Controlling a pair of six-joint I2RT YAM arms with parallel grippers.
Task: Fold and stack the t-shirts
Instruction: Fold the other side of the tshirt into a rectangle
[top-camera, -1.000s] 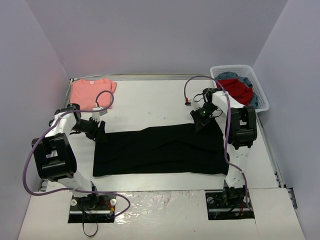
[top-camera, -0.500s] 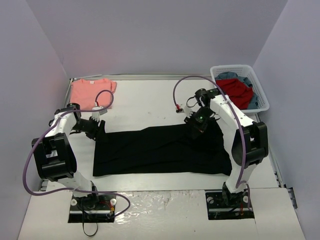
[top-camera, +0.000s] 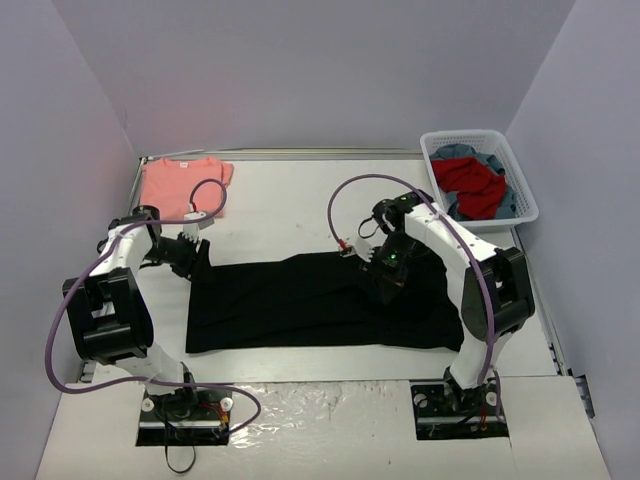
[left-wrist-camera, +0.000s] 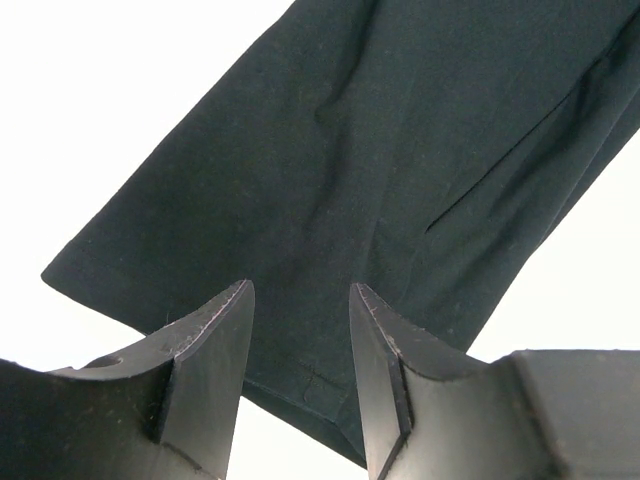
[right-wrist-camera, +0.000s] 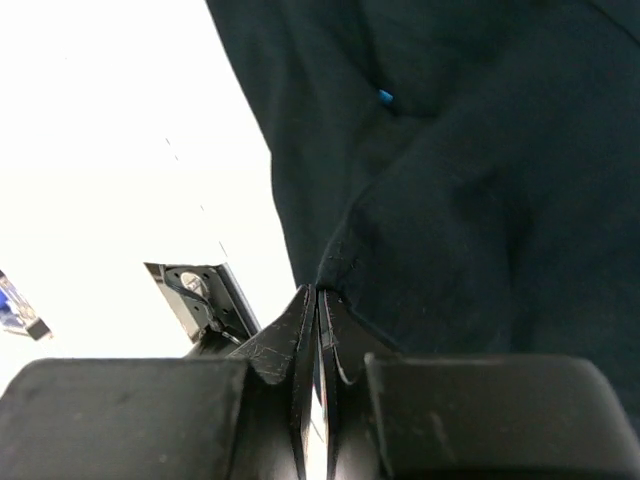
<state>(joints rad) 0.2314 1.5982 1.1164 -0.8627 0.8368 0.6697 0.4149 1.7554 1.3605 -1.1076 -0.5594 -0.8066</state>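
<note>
Counting two shirts on the table: black tee (top-camera: 300, 305) pinched by right gripper (right-wrist-camera: 318, 296), pink tee (top-camera: 180, 185) sits at ten o'clock, left gripper (left-wrist-camera: 300, 300) released.

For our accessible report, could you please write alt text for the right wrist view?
The right gripper is shut, pinching an edge of the black t-shirt, whose cloth fills the right of the frame. White table lies to the left.

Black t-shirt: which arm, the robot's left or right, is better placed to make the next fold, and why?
Right. The right tool is shut on the hem of the black t-shirt, so it could likely carry that edge across. The left tool stands open over the left end, gripping nothing.
</note>
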